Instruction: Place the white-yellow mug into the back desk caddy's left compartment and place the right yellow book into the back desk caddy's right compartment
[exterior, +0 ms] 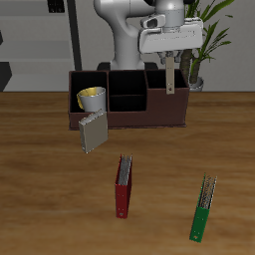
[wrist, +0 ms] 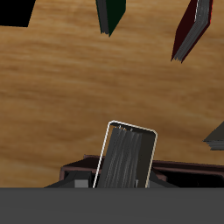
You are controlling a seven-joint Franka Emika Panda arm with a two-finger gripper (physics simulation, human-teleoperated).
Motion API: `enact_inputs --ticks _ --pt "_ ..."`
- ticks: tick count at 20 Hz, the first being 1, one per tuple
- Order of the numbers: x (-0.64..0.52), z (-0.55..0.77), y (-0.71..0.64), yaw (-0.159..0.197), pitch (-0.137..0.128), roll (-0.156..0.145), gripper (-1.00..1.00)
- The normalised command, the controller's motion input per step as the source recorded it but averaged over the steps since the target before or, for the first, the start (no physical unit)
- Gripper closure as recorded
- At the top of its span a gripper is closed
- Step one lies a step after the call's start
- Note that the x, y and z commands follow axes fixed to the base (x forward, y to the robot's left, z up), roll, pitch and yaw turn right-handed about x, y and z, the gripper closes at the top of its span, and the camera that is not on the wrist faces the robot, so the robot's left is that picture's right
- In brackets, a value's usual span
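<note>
My gripper is shut on the right yellow book and holds it upright over the right compartment of the back desk caddy. The book's lower end is about level with the rim. In the wrist view the book shows as a pale-edged dark slab, with the caddy's dark wall beside it. The white-yellow mug stands upright in the left compartment at the caddy's other end.
Another yellowish-grey book stands upright on the table just in front of the caddy. A red book and a green book lie nearer the table's front edge; both show in the wrist view.
</note>
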Motion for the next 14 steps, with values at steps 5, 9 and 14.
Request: enact_inputs --ticks 5,9,14 --pt "-0.32 -0.11 0.20 -0.033 0.006 -0.063 1.00" --pt "-0.32 -0.06 0.25 -0.025 -0.036 -0.099 1.00" --pt "-0.45 -0.03 0.34 -0.028 -0.059 0.015 1.00"
